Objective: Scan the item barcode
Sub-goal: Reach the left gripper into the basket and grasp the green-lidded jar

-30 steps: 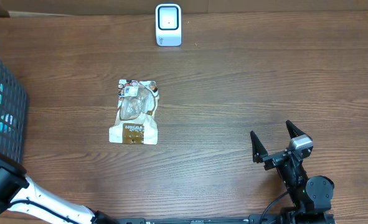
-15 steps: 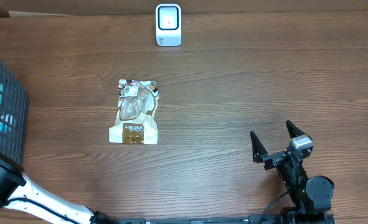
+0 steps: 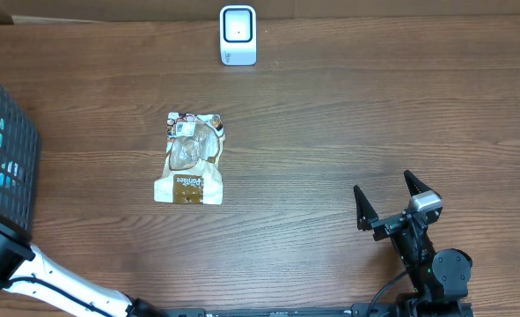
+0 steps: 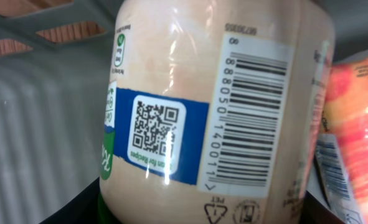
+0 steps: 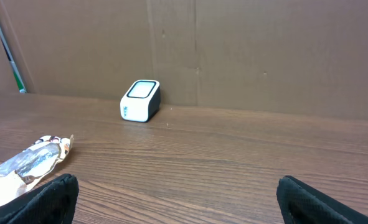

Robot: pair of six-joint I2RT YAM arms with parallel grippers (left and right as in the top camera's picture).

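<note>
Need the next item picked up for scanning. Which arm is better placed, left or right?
Left. The left arm reaches to the basket, and its wrist view is filled close up by a barcoded jar. The right end effector sits open over bare table, far from the basket.

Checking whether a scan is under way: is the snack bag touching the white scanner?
Apart. The overhead view shows the snack bag lying flat, with a stretch of table plainly between it and the scanner.
</note>
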